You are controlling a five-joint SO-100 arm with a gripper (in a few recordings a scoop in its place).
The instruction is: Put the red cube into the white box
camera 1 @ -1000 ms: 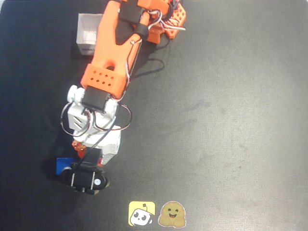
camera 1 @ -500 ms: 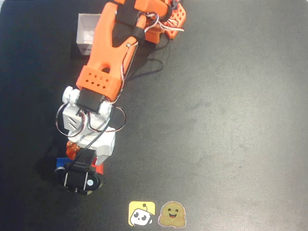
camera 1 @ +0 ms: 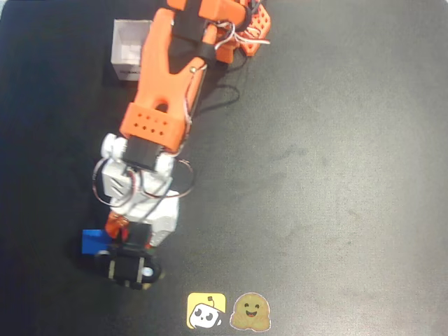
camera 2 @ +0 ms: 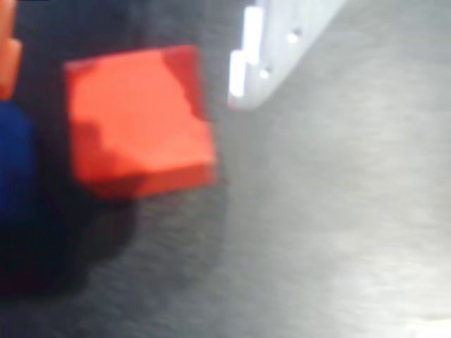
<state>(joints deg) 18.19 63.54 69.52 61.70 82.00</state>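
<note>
Down in the lower left of the overhead view the arm is stretched out over the black table (camera 1: 329, 175), and its gripper (camera 1: 120, 234) sits right at the cubes, with the wrist housing covering most of the action from above. Switch to the wrist view and here's the one that matters: the red cube (camera 2: 137, 120) sits big and close in the upper left of the frame, turned a little so a corner points toward the lower right, resting on the table. Just to its left, touching or nearly so, is the blue cube (camera 2: 14, 165), which also peeks out at the lower left of the overhead view (camera 1: 91, 241). A pale finger edge (camera 2: 271, 49) runs down from the top centre, immediately right of the red cube, and a sliver of orange finger shows at the far upper left (camera 2: 8, 56), so the cube looks to lie between them. The jaws stand part open, and they haven't bitten yet. My read: the close has to catch red without dragging blue along. The white box (camera 1: 129, 52) waits at the upper left of the overhead view, well apart, back near the arm's base.
</note>
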